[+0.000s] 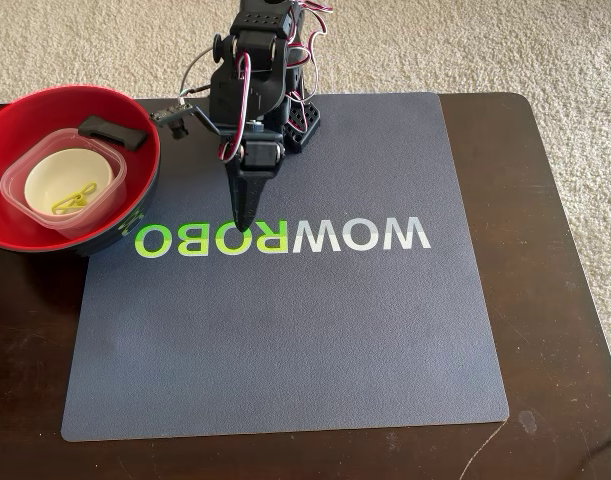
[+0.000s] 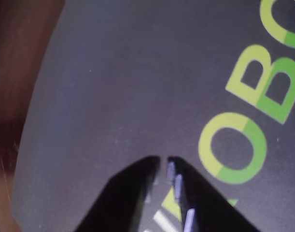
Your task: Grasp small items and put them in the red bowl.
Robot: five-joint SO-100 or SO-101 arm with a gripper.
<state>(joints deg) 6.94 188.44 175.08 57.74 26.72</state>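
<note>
The red bowl stands at the left edge of the table in the fixed view, partly on the mat. Inside it lies a clear square plastic tub with a small white bowl nested in it, and a yellow-green clip rests in the white bowl. A black buckle piece leans on the red bowl's inner wall. My gripper hangs over the mat's lettering, to the right of the bowl, shut and empty. In the wrist view its black fingertips nearly touch, with nothing between them.
A grey mat with WOWROBO lettering covers most of the dark wooden table. The arm's base stands at the mat's far edge. Beige carpet lies beyond the table.
</note>
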